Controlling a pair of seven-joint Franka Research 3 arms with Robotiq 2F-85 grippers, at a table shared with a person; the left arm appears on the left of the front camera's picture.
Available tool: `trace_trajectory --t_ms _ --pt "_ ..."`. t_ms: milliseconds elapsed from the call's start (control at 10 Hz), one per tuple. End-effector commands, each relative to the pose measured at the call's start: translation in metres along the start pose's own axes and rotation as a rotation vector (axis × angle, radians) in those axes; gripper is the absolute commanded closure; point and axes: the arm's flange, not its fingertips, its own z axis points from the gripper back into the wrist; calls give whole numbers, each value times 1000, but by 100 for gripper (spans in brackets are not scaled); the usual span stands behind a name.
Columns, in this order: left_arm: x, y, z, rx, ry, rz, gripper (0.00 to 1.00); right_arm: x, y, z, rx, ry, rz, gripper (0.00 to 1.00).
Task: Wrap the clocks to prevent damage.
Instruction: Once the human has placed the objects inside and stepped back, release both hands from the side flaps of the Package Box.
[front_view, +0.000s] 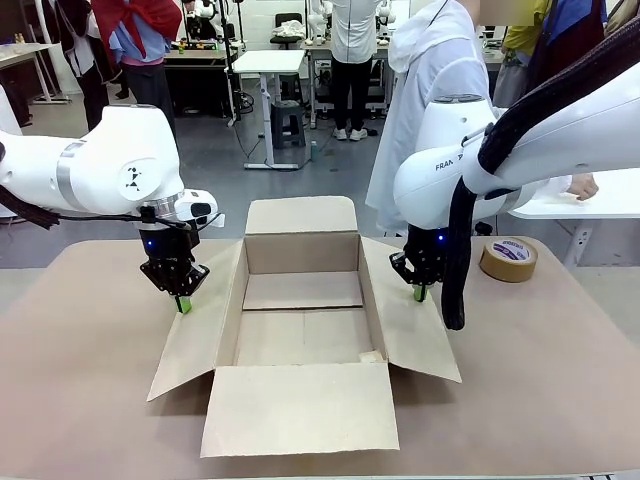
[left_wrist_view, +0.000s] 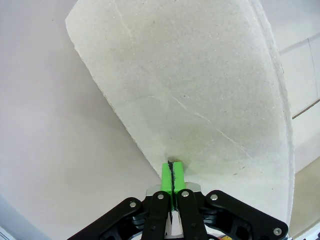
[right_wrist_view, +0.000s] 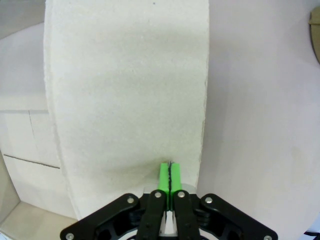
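The clocks are out of view. An open brown cardboard carton (front_view: 300, 300) stands mid-table with all its flaps spread and nothing visible inside. My left gripper (front_view: 184, 303) is shut, green pads pressed together, its tips resting on the carton's left flap (left_wrist_view: 190, 85). My right gripper (front_view: 420, 293) is also shut, with its tips down on the right flap (right_wrist_view: 125, 90). In each wrist view the gripper (left_wrist_view: 172, 167) (right_wrist_view: 170, 167) has nothing between its pads.
A brown tape roll (front_view: 508, 259) lies on the table at the right, behind my right arm. A person in a white hooded top (front_view: 430, 90) stands at the far side, one hand (front_view: 580, 186) on a white table. Bare tabletop (front_view: 90, 380) lies left of the carton.
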Motion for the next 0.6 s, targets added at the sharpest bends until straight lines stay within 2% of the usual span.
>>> trace_trajectory --t_ms 0,500 --pt "-1 0 -1 6 3 -2 100 -2 0 -3 -16 -1 -8 99" --pt "-1 0 -1 6 3 -2 100 -2 0 -3 -16 -1 -8 99"
